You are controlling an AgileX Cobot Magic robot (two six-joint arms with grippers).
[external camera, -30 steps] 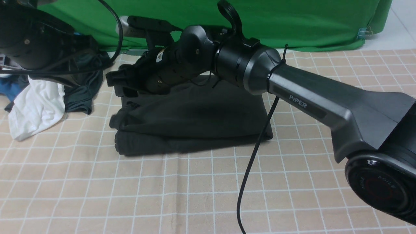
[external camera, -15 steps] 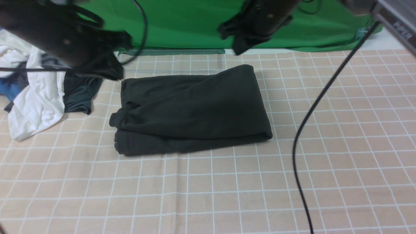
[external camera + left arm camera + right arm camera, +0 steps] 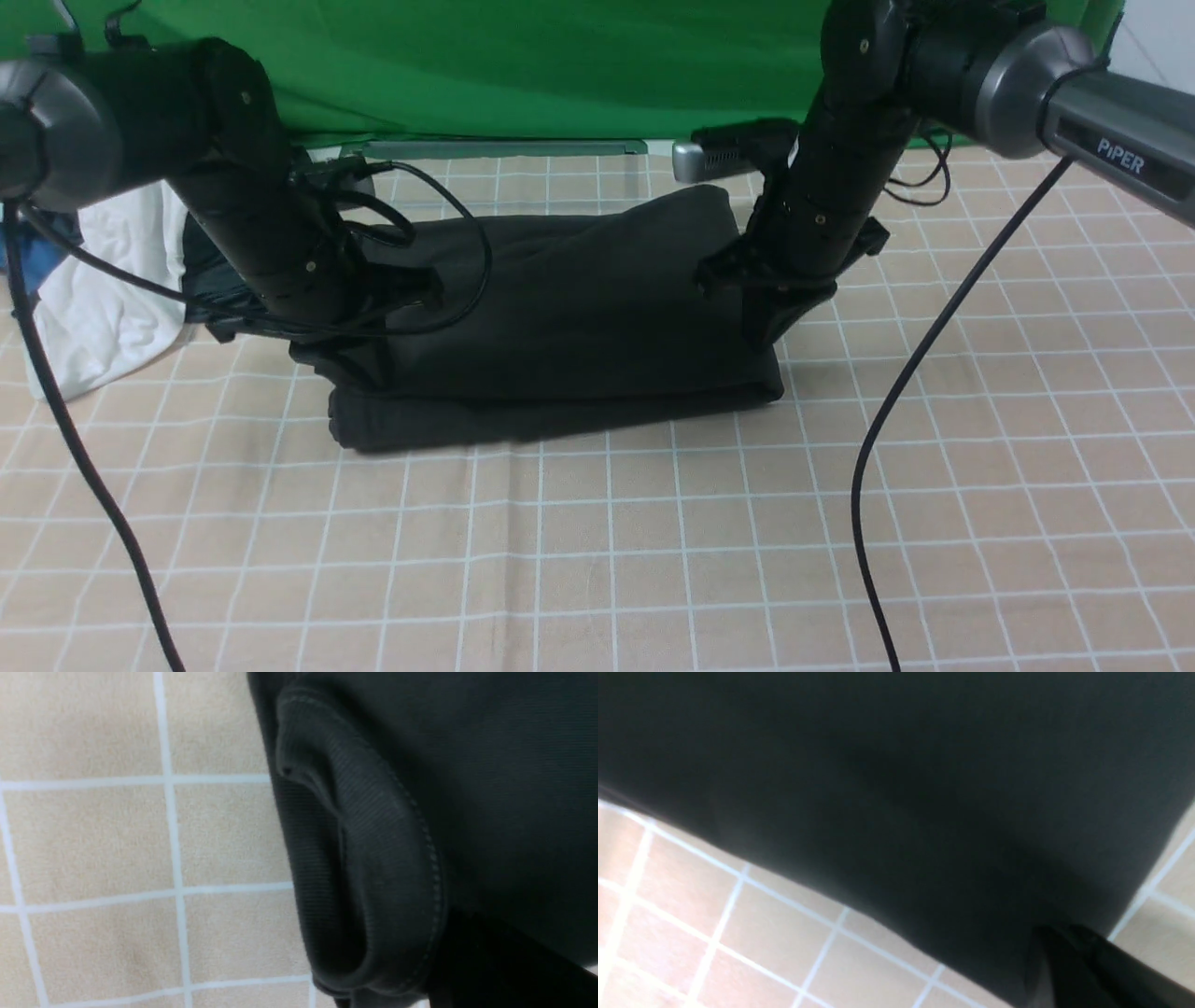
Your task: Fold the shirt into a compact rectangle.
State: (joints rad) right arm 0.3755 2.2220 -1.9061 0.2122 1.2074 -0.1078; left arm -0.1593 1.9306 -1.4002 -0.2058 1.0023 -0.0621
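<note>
I see the shirt (image 3: 579,308) folded into a thick block on the surface (image 3: 653,523), left end effector (image 3: 359,364) closed at its left edge, right end effector (image 3: 767,334) closed at its right, grip on cloth unclear; I judge a final fold is next, needing both ends lifted evenly.

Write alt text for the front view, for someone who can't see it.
A black shirt, folded into a rough rectangle, lies on a beige checked tablecloth, with the robot's left hand and right hand both closed and tipped down at its opposite ends. White and dark garments lie piled at the left, before a green backdrop.
</note>
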